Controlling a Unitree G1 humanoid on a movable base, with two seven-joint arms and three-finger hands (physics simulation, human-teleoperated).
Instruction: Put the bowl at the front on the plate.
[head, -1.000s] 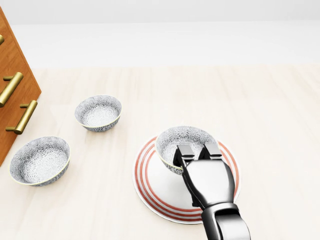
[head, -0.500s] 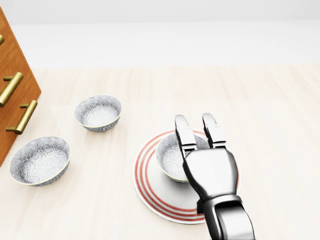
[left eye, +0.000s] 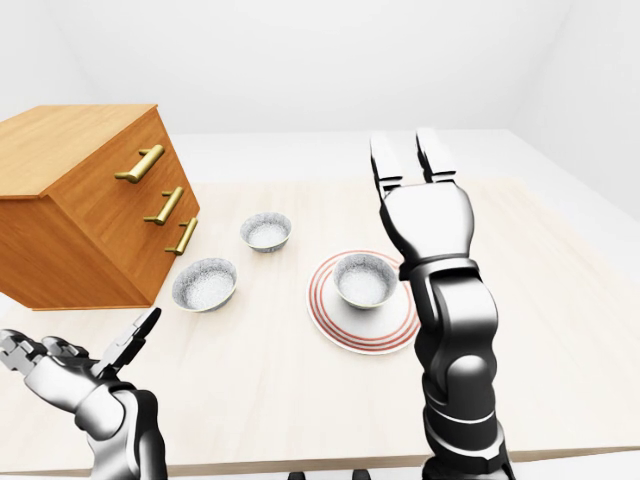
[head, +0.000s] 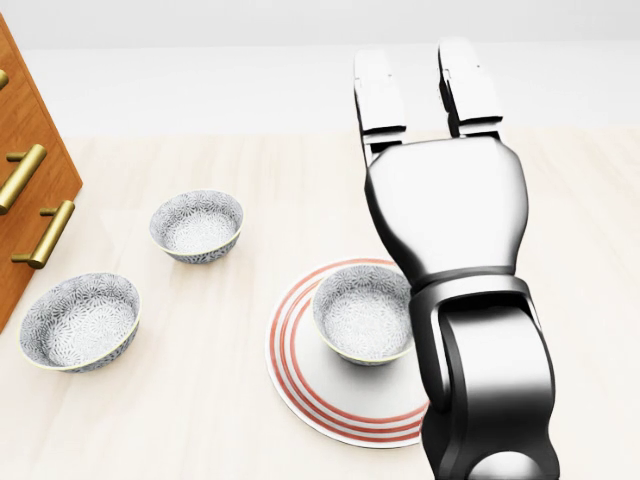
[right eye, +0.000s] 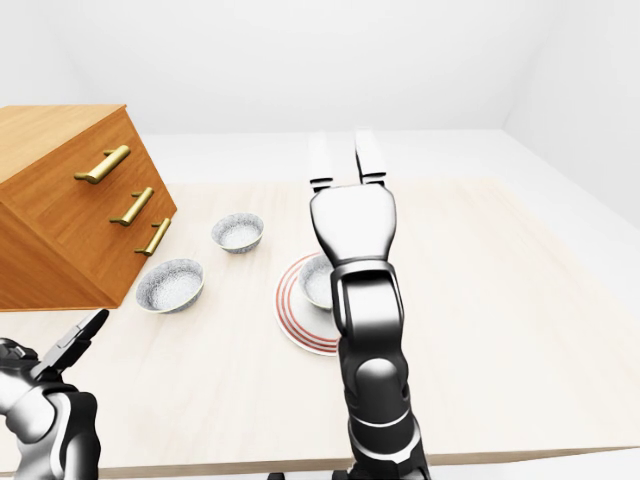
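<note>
Tabletop: pale wood, and we see it fill most of the head view, with white floor and walls beyond its upper edge

Chest of drawers: orange-brown wood, at the left of the left-eye view, standing on the tabletop. We count three brass handles on the face that is turned to the bowls

Right hand: dark and glossy, rising from the bottom right of the head view on a thick forearm. It is held up above the tabletop, and its two visible fingers are stretched straight toward the top of the frame with a gap between them. It is spread and holds nothing. We cannot see its third finger

Left hand: at the lower left of the left-eye view, at the near edge of the tabletop, fingers splayed and empty

Plate: white with red rings round the rim, lying flat at lower centre of the head view. The forearm covers its right part

Patterned bowl: grey-blue outside and white inside, it sits upright on the plate, just left of the forearm and clear of the fingers

Second bowl: same pattern, at the lower left of the head view, near the chest

Third bowl: same pattern, at upper left of the plate, apart from it
</note>
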